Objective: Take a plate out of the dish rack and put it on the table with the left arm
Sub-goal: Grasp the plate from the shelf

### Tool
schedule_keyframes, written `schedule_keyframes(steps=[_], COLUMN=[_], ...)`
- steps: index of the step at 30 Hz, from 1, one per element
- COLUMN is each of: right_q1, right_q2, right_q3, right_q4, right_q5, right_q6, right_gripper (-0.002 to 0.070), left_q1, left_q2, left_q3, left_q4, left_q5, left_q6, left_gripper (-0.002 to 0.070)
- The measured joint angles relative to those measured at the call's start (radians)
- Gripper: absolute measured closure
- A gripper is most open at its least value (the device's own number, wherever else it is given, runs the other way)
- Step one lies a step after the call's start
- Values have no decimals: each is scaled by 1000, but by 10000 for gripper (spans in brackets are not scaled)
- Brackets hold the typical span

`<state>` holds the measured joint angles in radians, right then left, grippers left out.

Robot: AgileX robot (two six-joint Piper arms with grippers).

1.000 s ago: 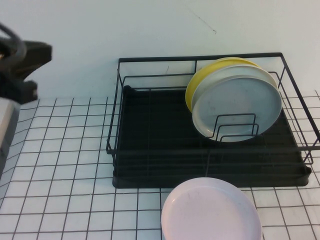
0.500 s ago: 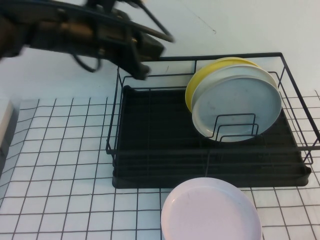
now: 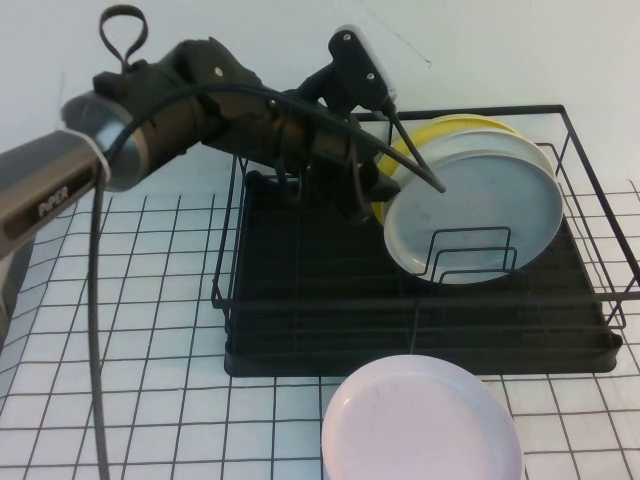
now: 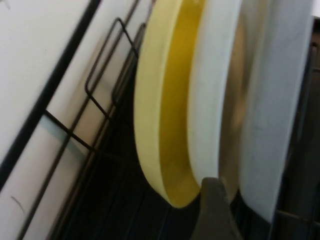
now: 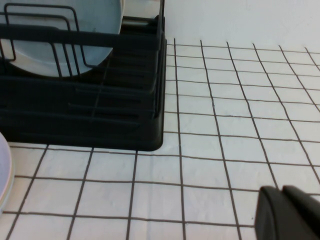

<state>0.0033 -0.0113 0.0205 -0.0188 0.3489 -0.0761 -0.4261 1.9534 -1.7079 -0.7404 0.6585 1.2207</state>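
Note:
The pale grey-blue plate stands upright at the front of a stack in the black dish rack, leaning on a wire divider. The left arm reaches over the rack from the left. My left gripper is at the left edge of the stacked plates. In the left wrist view one dark finger sits at the lower rim of the plates, beside the grey-blue plate; the jaws are open. My right gripper is shut and empty, low over the table to the right of the rack.
A white plate and a yellow plate stand behind the grey-blue one. A pale pink plate lies flat on the table in front of the rack. A white wall is behind the rack.
The left arm has swung in from the far left, over the rack's back-left corner, and its gripper now reaches the edge of the stacked plates. The plates have not moved.

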Motion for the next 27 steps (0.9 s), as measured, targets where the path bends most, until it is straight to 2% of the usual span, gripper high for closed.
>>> schedule_keyframes(steps=[5, 12, 19, 22, 25, 27], right_q1=[0, 0, 0, 0, 0, 0], right_q2=[0, 0, 0, 0, 0, 0], right_q3=[0, 0, 0, 0, 0, 0], right_q4=[0, 0, 0, 0, 0, 0], right_q5=[0, 0, 0, 0, 0, 0], right_q6=[0, 0, 0, 0, 0, 0], right_gripper=[678, 678, 678, 678, 678, 678], left_q1=[-38, -88, -91, -93, -95, -95], left_q2=[27, 39, 62, 76, 75, 75], left_q3=[-4, -4, -4, -4, -4, -4], left_q4=[-2, -6, -6, -6, -8, -12], left_q5=[-47, -116, -166, -192, -214, -224], left_q6=[27, 52, 73, 77, 77, 75], left_gripper=[265, 340, 392, 450, 580, 610])
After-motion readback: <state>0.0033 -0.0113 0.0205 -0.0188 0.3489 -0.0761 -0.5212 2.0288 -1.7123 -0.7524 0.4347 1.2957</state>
